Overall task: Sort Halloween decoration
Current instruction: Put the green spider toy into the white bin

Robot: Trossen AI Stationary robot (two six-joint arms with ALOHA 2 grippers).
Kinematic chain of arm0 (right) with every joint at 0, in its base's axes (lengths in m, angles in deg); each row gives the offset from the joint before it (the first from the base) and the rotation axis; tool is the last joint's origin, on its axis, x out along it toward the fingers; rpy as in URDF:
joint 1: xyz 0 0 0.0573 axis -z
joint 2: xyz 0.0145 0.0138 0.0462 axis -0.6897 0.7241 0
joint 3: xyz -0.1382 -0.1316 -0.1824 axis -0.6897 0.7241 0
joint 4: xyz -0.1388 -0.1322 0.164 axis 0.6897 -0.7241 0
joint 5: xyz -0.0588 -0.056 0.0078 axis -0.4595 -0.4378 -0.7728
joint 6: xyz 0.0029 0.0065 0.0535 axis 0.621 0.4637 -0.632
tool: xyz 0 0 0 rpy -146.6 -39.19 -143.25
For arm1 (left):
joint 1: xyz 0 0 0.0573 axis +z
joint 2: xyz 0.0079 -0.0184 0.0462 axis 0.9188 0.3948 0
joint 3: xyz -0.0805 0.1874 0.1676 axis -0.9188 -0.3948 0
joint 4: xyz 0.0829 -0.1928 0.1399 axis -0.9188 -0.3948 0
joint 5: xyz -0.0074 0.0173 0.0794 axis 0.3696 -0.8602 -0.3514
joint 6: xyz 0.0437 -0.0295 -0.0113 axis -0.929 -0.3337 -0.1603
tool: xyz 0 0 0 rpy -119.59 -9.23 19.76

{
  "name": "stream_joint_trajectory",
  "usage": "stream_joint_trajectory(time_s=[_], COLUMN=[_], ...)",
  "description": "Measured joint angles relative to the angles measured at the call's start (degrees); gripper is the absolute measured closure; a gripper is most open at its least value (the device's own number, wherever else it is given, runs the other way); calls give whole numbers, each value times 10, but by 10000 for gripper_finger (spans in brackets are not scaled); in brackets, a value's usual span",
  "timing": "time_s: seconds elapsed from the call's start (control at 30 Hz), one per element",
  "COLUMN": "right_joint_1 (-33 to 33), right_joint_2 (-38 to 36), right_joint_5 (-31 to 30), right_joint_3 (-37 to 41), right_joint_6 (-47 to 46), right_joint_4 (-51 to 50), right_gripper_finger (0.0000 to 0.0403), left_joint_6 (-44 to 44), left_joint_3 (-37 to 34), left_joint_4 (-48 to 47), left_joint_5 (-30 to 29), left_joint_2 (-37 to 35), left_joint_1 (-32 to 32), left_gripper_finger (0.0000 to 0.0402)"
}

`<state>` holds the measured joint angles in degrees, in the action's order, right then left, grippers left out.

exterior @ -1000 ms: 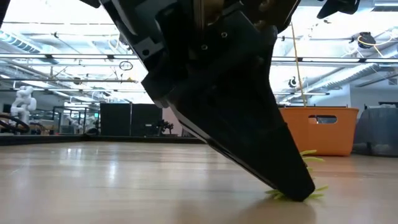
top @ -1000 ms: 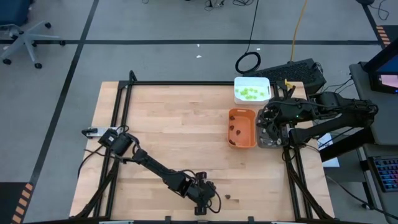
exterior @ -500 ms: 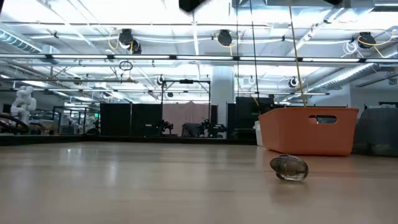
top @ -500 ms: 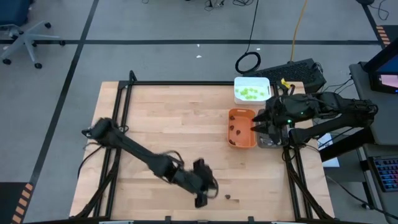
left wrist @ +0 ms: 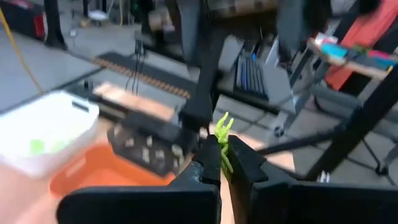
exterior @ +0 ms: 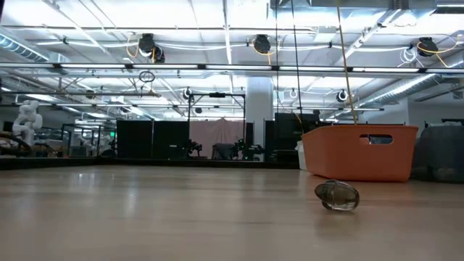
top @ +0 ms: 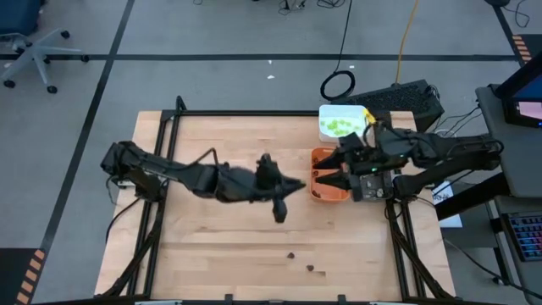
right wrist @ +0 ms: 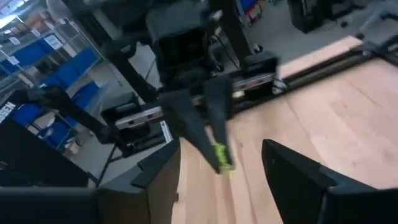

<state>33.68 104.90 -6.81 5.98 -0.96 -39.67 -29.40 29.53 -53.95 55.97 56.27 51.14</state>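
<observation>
My left gripper (top: 296, 185) hangs mid-table, level, pointing at the orange tray (top: 319, 159), and is shut on a lime-green Halloween decoration piece (left wrist: 222, 135). My right gripper (top: 329, 179) stands open above the orange tray, facing the left one; its wrist view shows the green piece (right wrist: 220, 157) between its spread fingers, farther off. Two dark pieces (top: 290, 254) (top: 311, 268) lie on the wood near the front edge; one of them (exterior: 337, 196) also shows in the low view. More green pieces lie in the white tray (top: 343, 113). My left gripper pinches the lime-green piece between its two fingertips (left wrist: 208, 163), holding its lower part (left wrist: 224, 155). Its thin legs stick out past the tips. The fingers come level from the table's left. The piece is lifted clear of the table.
A grey tray (left wrist: 149, 149) with pale pieces stands just right of the orange tray, mostly under the right arm in the high view. Black frame rails (top: 165, 144) run along the table's sides. Bare wood lies between the arms and the near edge.
My left gripper has risen from the table's near edge and swung toward the orange tray, tipping from pointing down to nearly level, with the green piece lifted off the table. My right gripper, still open, has tipped up and moved left over the orange tray.
</observation>
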Motion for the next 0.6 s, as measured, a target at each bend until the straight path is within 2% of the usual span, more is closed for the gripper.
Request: stream_joint_trajectory(time_s=[0.2,0.6], right_joint_1=[0,1], right_joint_2=[34,59], right_joint_5=[-13,-17], right_joint_3=[0,0], right_joint_6=[20,24], right_joint_4=[68,65], right_gripper_finger=[218,287], left_joint_6=[-22,-24], left_joint_3=[0,0], left_joint_4=[31,30], left_joint_5=[60,81], left_joint_2=[-11,-11], left_joint_1=[31,46], left_gripper_finger=[397,397])
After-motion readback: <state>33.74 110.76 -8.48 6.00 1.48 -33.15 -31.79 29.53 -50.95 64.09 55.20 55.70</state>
